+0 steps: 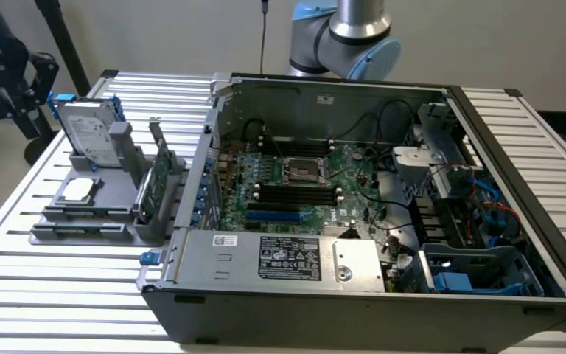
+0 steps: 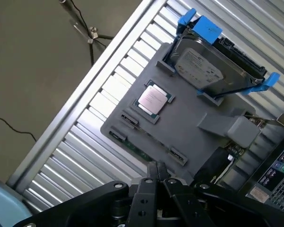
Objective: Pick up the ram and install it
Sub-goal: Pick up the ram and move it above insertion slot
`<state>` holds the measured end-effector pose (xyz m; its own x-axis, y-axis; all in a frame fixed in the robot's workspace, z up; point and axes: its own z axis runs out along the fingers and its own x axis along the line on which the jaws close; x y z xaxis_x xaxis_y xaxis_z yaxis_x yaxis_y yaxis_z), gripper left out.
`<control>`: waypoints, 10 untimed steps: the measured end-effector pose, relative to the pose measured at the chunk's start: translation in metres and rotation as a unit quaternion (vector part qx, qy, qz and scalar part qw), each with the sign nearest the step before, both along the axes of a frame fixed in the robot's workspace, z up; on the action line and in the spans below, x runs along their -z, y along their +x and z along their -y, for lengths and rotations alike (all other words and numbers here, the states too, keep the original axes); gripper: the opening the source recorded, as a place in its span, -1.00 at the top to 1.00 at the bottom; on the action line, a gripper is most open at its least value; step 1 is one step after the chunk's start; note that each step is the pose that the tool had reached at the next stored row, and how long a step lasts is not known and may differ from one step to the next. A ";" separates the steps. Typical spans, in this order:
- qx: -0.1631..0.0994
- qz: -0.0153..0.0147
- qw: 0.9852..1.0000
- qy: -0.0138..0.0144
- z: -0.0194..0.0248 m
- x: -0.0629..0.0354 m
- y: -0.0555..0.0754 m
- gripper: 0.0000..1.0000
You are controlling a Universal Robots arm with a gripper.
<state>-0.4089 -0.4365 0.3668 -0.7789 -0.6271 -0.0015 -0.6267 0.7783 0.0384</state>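
Slatted tabletop (image 1: 57,295): the open PC case (image 1: 342,92) took the middle and the exterior view's right. The grey parts fixture (image 2: 180,125) sat by the exterior view's left edge, just beside the case. You had the gripper (image 2: 157,171) clenched and empty, hanging above the fixture. The ram (image 2: 134,148) wasn't picked. It lay in the slot along the fixture's end opposite the hard drive (image 2: 199,66), between two end clips, with only a strip of green showing.

My read: you were on the approach to the pick. To do it well, the jaws needed spreading before any descent, set across the stick's thin faces and centred between the clips. The wrist had to be square to the slot so the stick would lift straight and not bind. Little board stood proud, so the bite would have been shallow and called for a slow move.

Around it:
- The motherboard's (image 1: 352,184) dark DIMM slots (image 1: 293,195) looked free, though cables ran close by.
- The hard drive, in its blue caddy, leaned well apart from the ram.
- The expansion card (image 1: 160,177) stood upright on the fixture's case side. It was green too, so easy to confuse.
- The CPU (image 2: 154,100) lay flat mid-fixture, near the ram slot. It was the likeliest thing to clip with a finger.
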 end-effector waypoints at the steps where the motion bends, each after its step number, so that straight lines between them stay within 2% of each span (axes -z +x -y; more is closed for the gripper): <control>1: -0.009 0.000 1.000 0.000 0.0000 0.0001 0.000 0.79; 5: -0.045 0.000 0.999 0.000 0.0000 0.0008 0.000 0.79; 10: -0.091 0.000 0.996 0.000 0.0000 0.0019 0.000 0.79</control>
